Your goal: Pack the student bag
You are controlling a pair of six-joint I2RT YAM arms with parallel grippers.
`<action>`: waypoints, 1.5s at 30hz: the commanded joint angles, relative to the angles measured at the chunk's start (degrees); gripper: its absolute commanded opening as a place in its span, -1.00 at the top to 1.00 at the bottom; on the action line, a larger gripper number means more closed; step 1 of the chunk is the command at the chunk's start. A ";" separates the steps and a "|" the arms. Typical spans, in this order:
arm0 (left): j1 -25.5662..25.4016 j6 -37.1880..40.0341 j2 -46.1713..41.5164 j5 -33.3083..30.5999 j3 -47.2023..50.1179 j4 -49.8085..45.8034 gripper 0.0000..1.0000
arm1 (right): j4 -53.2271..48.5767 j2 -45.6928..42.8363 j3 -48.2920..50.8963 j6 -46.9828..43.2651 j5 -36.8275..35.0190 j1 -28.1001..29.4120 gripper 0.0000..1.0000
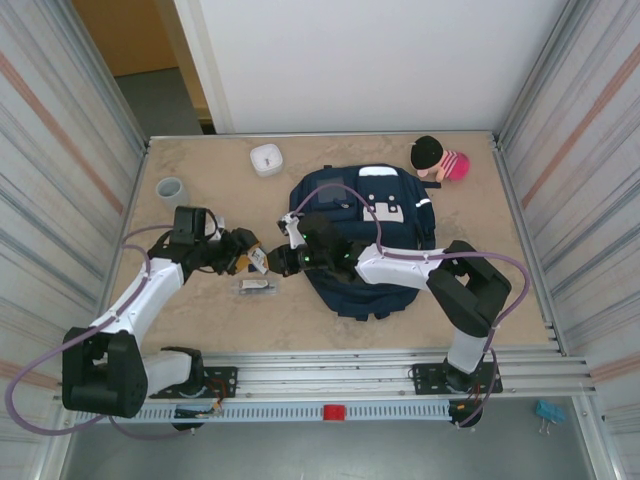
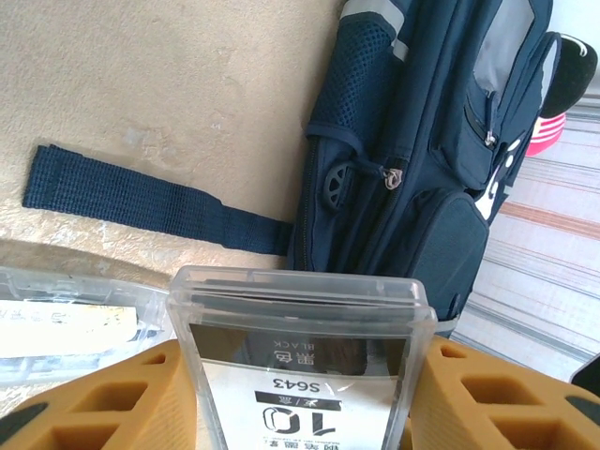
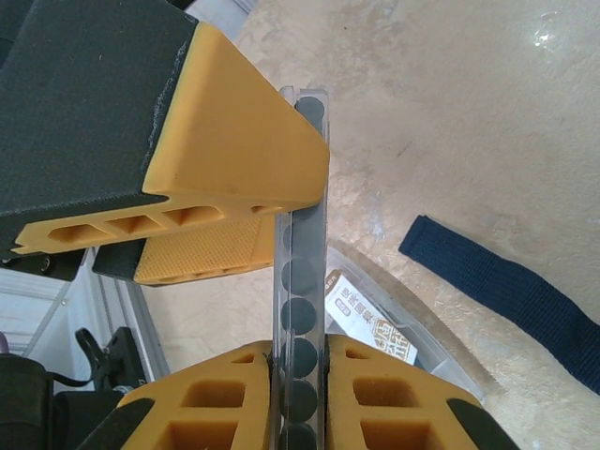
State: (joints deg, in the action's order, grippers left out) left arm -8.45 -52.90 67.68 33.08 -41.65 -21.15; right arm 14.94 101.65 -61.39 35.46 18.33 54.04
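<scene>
Both grippers have the clear pen box (image 2: pixel 300 309), held between the arms just left of the student bag (image 1: pixel 400 215), which lies flat at mid-table. Left gripper (image 2: pixel 300 403) spans the box's width, jaws half apart and clamped. Right gripper (image 3: pixel 298 403) pinches its thin edge, jaws nearly together. Inside sits a row of dark pens (image 3: pixel 298 309), seen end-on. A second clear packet (image 1: pixel 256 285) lies on the table, printed card inside.

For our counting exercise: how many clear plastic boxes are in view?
2. One box is gripped by the left gripper and right gripper; the other box lies on the table, left of the backpack. Others could be hidden inside it.
</scene>
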 commanded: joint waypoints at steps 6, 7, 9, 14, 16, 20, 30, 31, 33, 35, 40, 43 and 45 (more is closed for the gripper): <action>-5.90 10.44 -1.27 -8.80 -8.97 -8.09 -0.47 | -2.10 -9.72 4.67 -0.31 2.26 -2.31 0.75; -7.10 12.10 -1.00 -10.85 -10.29 -8.76 -0.53 | -2.20 -11.28 6.21 0.23 3.06 -3.48 0.75; -9.37 14.67 -0.71 -14.97 -12.49 -9.04 -0.60 | -2.87 -14.48 9.16 1.13 5.07 -6.22 0.76; -18.82 26.72 1.47 -25.58 -17.84 -7.63 -0.63 | -11.32 -23.44 13.70 0.42 11.72 -17.07 0.76; -23.37 33.84 3.26 -29.54 -19.82 -6.63 -0.62 | -15.57 -26.39 14.66 -0.52 15.53 -23.40 0.77; -32.79 51.74 7.38 -30.84 -21.81 -1.30 -0.59 | -24.13 -30.83 15.22 -2.57 24.83 -37.43 0.77; -45.01 82.66 23.67 -28.90 -24.24 4.34 -0.67 | -33.23 -38.27 17.25 -2.37 34.68 -65.03 0.77; -44.99 82.69 25.32 -28.79 -24.57 5.53 -0.68 | -33.96 -38.56 17.38 -2.78 34.95 -66.43 0.77; -44.99 82.92 27.79 -29.02 -25.21 8.02 -0.70 | -35.68 -39.32 17.50 -3.57 35.36 -68.13 0.77; -44.95 83.05 29.81 -30.32 -25.53 11.82 -0.72 | -36.79 -40.06 17.80 -4.37 34.98 -68.78 0.77; -44.90 83.03 34.55 -34.03 -26.90 17.40 -0.74 | -38.01 -40.30 18.54 -5.21 34.81 -68.81 0.77; -44.90 83.61 37.53 -35.96 -28.03 17.87 -0.71 | -38.45 -40.47 18.63 -5.58 34.54 -68.85 0.78; -44.90 83.90 39.05 -38.11 -28.68 18.09 -0.54 | -38.69 -40.69 18.67 -5.76 34.32 -69.06 0.78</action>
State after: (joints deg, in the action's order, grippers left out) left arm -53.74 29.34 104.73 -0.10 -68.34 -6.13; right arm -22.35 62.46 -42.87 31.77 51.27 -14.39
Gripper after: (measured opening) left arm 0.779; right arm 0.152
